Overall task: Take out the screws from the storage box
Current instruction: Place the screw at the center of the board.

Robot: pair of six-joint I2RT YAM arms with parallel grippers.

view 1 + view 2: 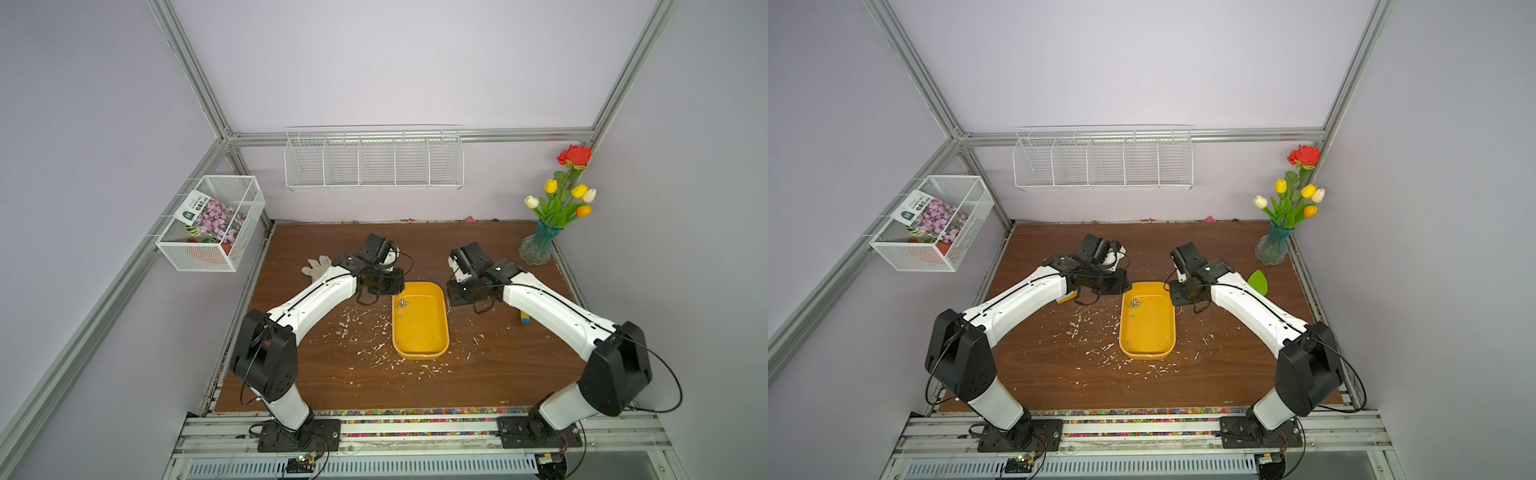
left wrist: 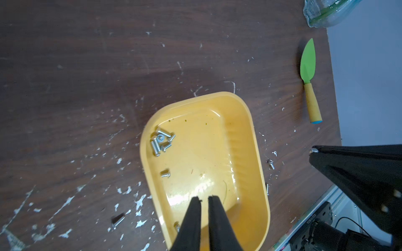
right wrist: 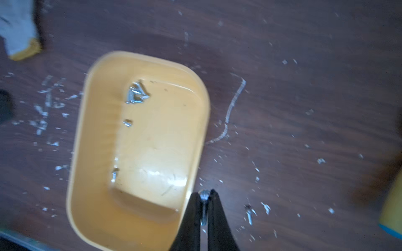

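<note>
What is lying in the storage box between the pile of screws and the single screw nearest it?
Nothing; the left wrist view shows bare yellow floor of the storage box between the pile of screws and the single screw.

The left arm rises from the table's near edge toward its left corner, bends at the elbow and reaches inward to the middle. The left gripper points down, with a thin slit between its fingers and nothing in it. The right arm mirrors it from the right. The right gripper pinches a screw.
</note>
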